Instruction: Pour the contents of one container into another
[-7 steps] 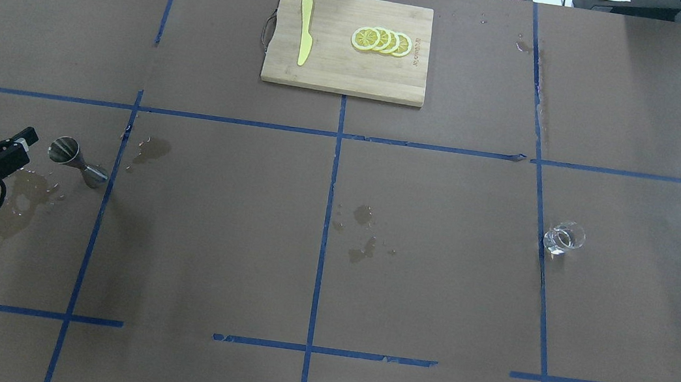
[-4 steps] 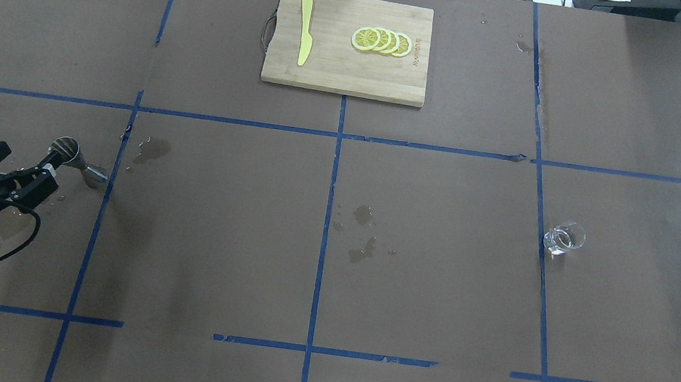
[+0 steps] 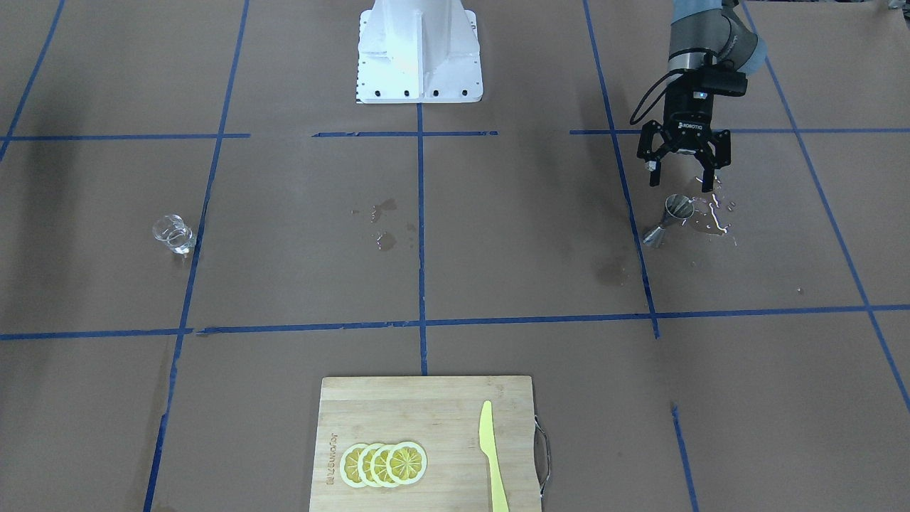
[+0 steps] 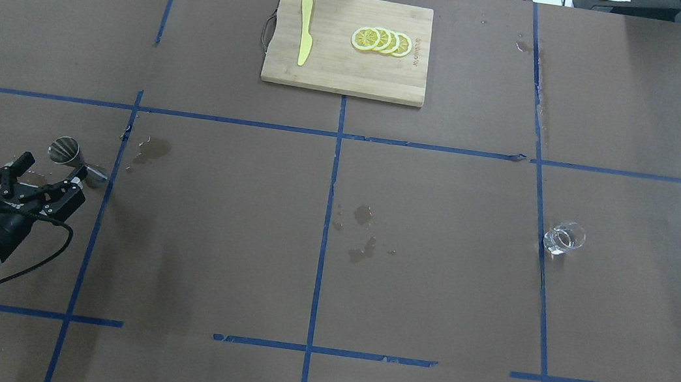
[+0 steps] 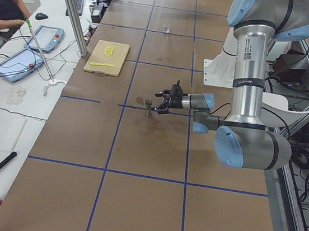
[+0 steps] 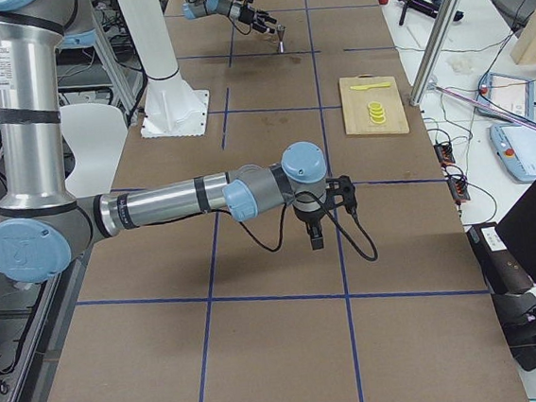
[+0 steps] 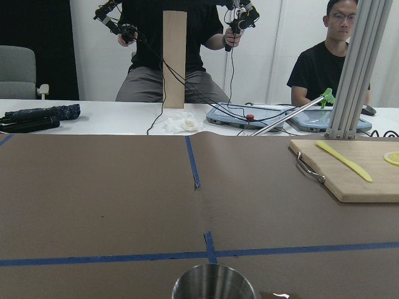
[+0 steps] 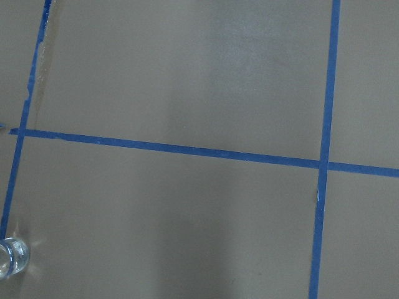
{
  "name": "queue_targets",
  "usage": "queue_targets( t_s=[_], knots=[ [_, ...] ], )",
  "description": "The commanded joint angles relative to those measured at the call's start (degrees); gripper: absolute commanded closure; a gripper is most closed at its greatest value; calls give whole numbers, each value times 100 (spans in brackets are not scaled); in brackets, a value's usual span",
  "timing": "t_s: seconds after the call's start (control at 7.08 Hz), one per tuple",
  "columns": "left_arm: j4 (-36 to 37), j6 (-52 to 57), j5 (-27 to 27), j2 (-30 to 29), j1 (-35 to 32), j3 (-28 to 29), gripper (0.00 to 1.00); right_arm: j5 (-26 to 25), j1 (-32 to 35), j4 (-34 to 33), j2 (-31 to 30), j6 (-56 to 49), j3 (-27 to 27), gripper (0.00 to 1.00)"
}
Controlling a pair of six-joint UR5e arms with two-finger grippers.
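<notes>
I find the steel jigger upright on the table on my left side, mouth up, which I judge suits it to receive a pour. Wet patches lie just beside it. The glass measuring cup stands well apart on my right side, on a blue tape line, untouched. The left gripper hangs low and near the jigger without touching it. Its fingers are spread, empty, and pointed away from the base; the wrist view has the rim at the bottom edge. The right gripper hangs over bare table on an outstretched arm, and I cannot tell whether it is open or closed.
</notes>
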Motion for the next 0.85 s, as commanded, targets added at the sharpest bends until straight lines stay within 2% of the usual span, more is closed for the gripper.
queue_targets(
  t_s=[0.0,0.42,0.71],
  knots=[
    [-7,8,35,-270,3,303,1,-3,0,2,2,-9,-8,0],
    [-77,-1,34,-647,3,743,1,-3,0,2,2,-9,-8,0],
    [-77,-36,26,-657,3,918,1,-3,0,37,2,-9,-16,0]
  ],
)
